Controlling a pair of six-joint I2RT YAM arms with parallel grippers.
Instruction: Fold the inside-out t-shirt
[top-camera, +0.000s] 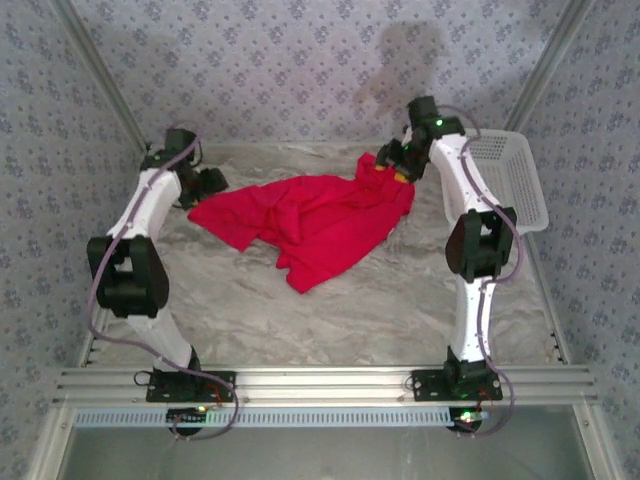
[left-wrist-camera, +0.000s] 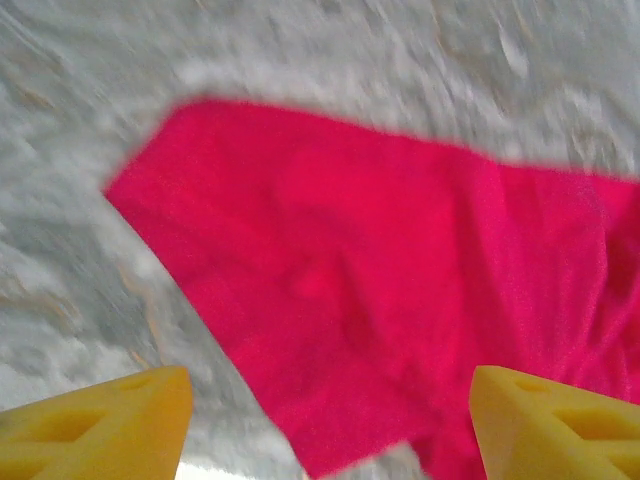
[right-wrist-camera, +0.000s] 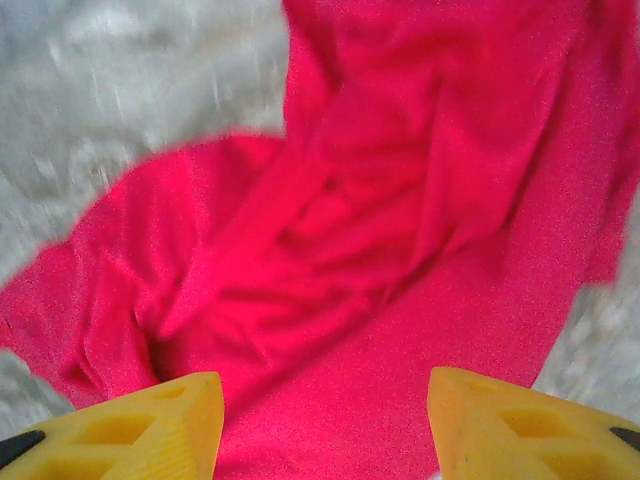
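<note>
Left gripper (top-camera: 207, 183) in top view sits at left edge of crumpled inside-out t-shirt (top-camera: 310, 225), right gripper (top-camera: 393, 160) at its far-right corner; left wrist, then right wrist: fingers (left-wrist-camera: 110, 420) spread, empty, over wrinkles, so pinching risks catching stacked layers.

No text, number, brand or sign can be read. The t-shirt (top-camera: 310, 225) at mid-frame shows plain red cloth, the basket (top-camera: 515, 180) at right is plain white plastic, and the wallpaper (top-camera: 300, 70) across the top carries only a small repeated floral motif.
</note>
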